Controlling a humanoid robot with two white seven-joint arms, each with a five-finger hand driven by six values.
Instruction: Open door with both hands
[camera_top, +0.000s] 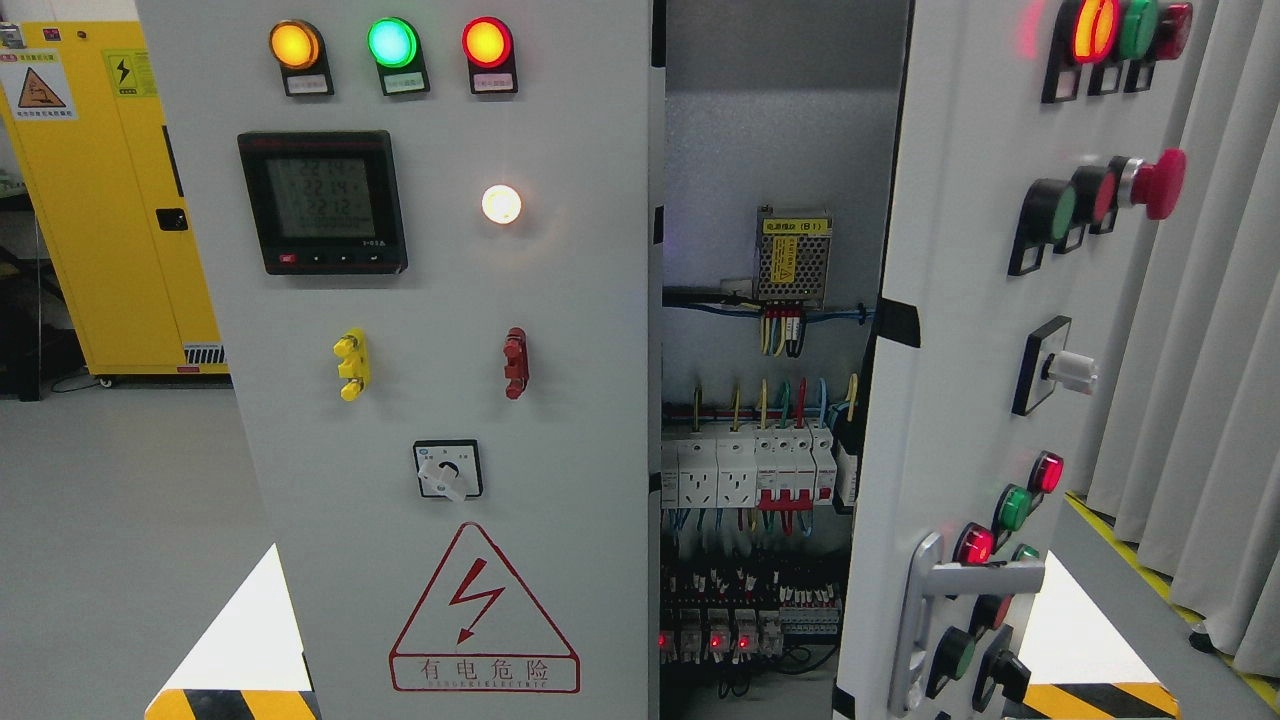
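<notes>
The right door (960, 330), at three o'clock in the head view, is standing swung outward, its silver handle (930, 610) showing at five o'clock. The left door (440, 350), filling nine o'clock through the centre, is sitting closed. Between them the open gap is exposing the breakers (760, 470) and wiring inside. Neither robot hand is showing, so the state of the fingers cannot be told. By my reading, half the job is looking done; the left door is remaining.
</notes>
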